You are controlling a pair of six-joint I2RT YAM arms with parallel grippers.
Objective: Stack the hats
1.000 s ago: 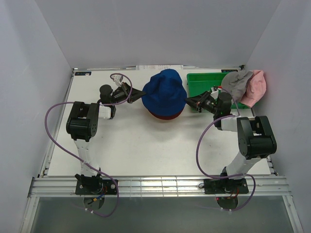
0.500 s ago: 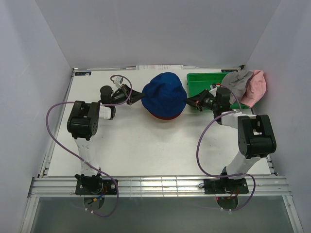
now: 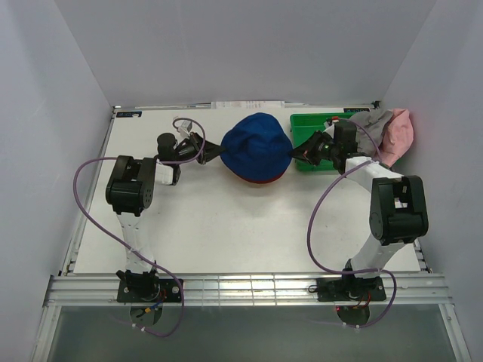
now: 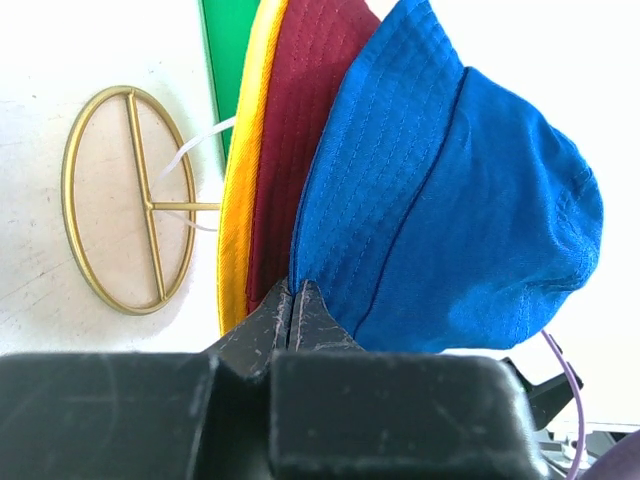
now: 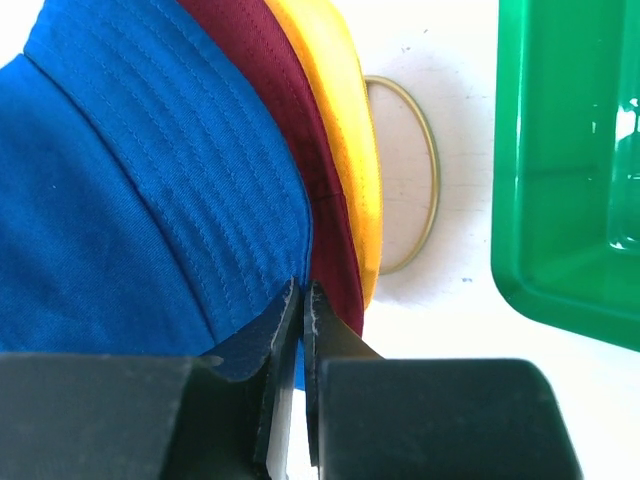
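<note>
The blue hat (image 3: pixel 256 145) sits on top of the dark red hat (image 3: pixel 260 179) at the back middle of the table. My left gripper (image 3: pixel 219 148) is shut on the blue hat's left brim (image 4: pixel 330 250). My right gripper (image 3: pixel 296 157) is shut on its right brim (image 5: pixel 250 270). Both wrist views show the dark red hat (image 4: pixel 290 150) and the yellow hat (image 4: pixel 240 210) under the blue one, also in the right wrist view: dark red (image 5: pixel 320 200), yellow (image 5: pixel 350 150). The grey hat (image 3: pixel 370 127) and pink hat (image 3: pixel 398 134) lie at the far right.
A green plastic bin (image 3: pixel 313 132) stands right of the stack, under my right wrist, and shows in the right wrist view (image 5: pixel 570 170). The gold wire-frame stand's base ring (image 4: pixel 125 200) lies on the table under the stack. White walls close in the back and sides.
The blue hat has come down over the stack, hiding most of the dark red hat. Both grippers moved a little down with its brim.
</note>
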